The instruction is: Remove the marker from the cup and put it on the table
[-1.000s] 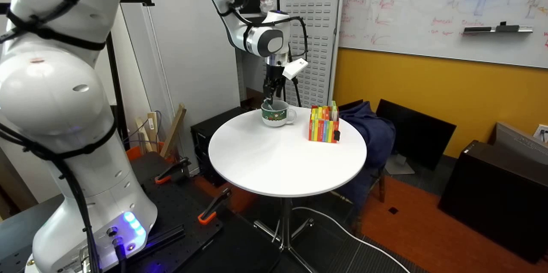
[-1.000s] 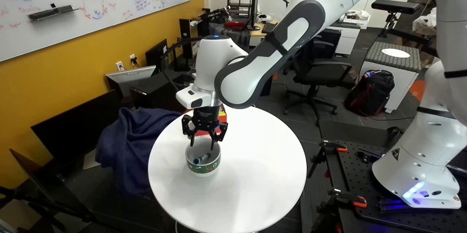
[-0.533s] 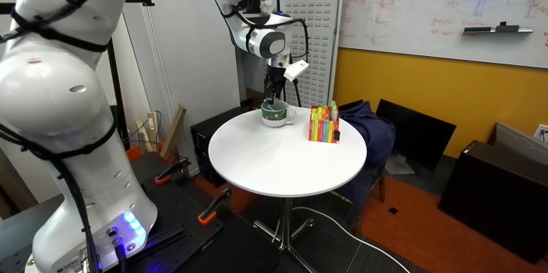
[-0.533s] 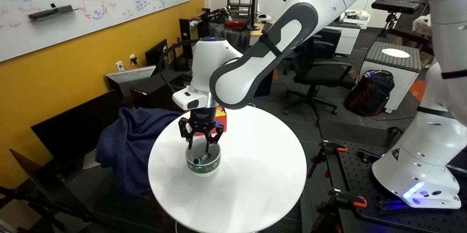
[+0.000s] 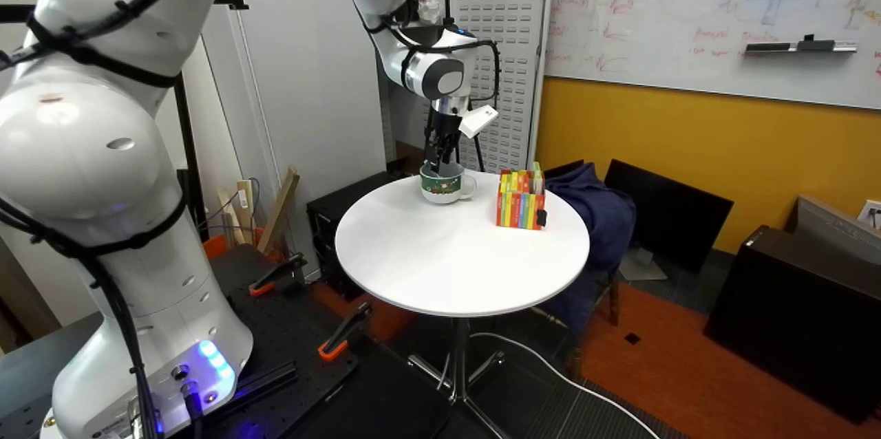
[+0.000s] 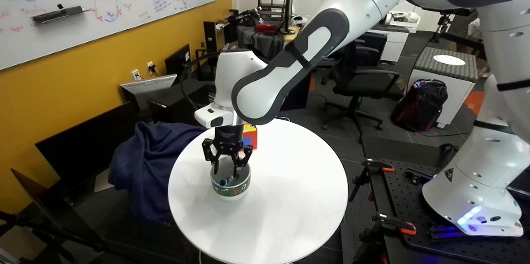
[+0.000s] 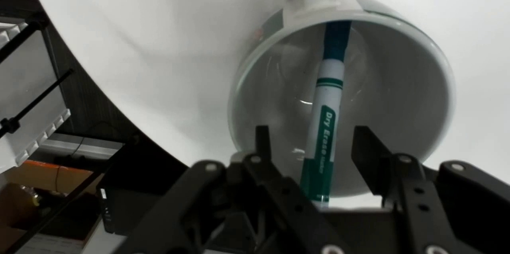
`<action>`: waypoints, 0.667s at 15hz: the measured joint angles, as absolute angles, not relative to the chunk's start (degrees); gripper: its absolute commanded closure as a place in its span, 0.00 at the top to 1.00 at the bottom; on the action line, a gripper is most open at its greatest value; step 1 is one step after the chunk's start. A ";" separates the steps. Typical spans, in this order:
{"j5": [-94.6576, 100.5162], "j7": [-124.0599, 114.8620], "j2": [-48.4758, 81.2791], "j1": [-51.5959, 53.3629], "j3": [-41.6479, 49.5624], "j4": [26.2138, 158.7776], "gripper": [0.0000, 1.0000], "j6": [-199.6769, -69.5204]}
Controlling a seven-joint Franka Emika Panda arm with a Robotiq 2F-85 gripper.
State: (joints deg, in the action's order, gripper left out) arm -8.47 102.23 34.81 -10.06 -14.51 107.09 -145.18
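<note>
Marker (image 7: 323, 126) is propped at a tilt in the cup (image 6: 230, 191) on the table (image 6: 290, 198) — flanked by fingers (image 7: 370, 158) of the gripper (image 6: 225, 170), spread wide.

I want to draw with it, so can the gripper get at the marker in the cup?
Probably yes: in the wrist view the gripper is open, the marker shows between its fingers, and the cup is open on top. The fit may be snug.
</note>
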 measured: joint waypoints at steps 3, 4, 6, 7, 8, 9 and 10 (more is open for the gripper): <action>-8.67 102.24 35.56 -10.24 -14.51 106.24 0.52 -144.01; -8.74 102.24 35.79 -10.28 -14.51 105.95 0.53 -143.50; -8.88 102.24 36.16 -10.33 -14.51 105.39 0.51 -142.40; -8.94 102.24 36.34 -10.34 -14.51 105.09 0.52 -141.90; -8.96 102.24 36.54 -10.34 -14.51 104.68 0.51 -141.27; -8.98 102.25 36.75 -10.34 -14.52 104.30 0.52 -140.71; -9.00 102.25 36.94 -10.34 -14.52 103.94 0.52 -140.23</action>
